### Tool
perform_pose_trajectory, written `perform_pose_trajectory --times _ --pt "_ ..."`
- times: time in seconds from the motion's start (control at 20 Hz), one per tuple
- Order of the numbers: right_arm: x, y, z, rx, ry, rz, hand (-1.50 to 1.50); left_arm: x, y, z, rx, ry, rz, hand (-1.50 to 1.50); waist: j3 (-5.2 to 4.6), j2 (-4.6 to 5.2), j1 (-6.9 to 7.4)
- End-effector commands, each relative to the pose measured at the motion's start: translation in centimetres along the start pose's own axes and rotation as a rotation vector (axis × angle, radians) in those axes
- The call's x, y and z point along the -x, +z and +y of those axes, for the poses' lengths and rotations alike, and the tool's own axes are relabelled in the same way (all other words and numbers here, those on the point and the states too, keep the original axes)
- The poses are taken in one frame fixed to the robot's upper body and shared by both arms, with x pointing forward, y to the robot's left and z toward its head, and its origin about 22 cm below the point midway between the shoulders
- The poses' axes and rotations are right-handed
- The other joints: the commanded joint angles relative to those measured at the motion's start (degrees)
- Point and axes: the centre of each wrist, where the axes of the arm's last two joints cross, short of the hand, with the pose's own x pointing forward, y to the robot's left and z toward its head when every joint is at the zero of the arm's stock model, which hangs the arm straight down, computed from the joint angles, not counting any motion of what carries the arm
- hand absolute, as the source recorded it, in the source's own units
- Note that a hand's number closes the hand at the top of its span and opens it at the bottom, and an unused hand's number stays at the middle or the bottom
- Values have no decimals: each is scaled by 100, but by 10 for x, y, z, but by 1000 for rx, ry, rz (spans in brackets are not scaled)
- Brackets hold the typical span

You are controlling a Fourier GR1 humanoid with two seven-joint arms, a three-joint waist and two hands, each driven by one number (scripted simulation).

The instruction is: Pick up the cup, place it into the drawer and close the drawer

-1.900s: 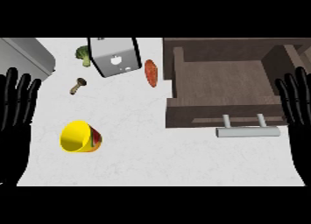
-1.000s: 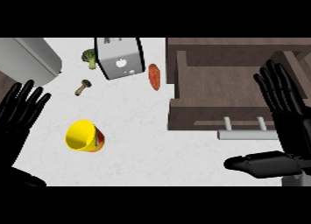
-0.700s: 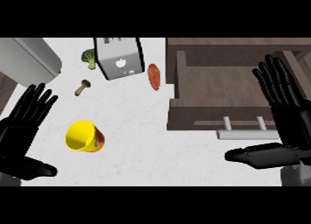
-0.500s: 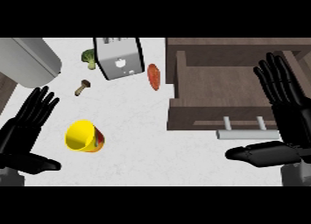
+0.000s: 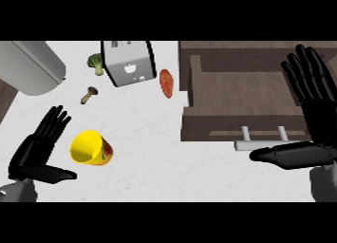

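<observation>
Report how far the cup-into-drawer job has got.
Done: the drawer stands open. In hand: the left hand, open, sits just left of the yellow cup standing on the counter, not gripping it; the right hand hovers open by the drawer. Left: grasp the cup, put it in, close the drawer.

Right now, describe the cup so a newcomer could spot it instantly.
Start at the white counter, left of the open brown drawer. Go to the view's lower left, just right of the left hand: that is the cup. It is the only bright yellow thing, and bigger than the small mushroom above it.
</observation>
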Motion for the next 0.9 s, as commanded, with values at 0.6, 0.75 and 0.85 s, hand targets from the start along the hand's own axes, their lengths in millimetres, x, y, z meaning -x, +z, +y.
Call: perform_pose_trajectory --times 0.6,0.75,0.85 --pt "-19 -2 -11 3 -9 -10 -150 73 10 16 -42 -35 -3 -150 -12 23 -90" --pt "-5 4 -13 -11 -4 -5 -150 81 7 4 -36 -17 -20 -150 -12 30 -98" --pt "-13 -9 -14 -28 -7 6 -150 85 16 5 -45 -15 -28 -150 -14 34 -81"
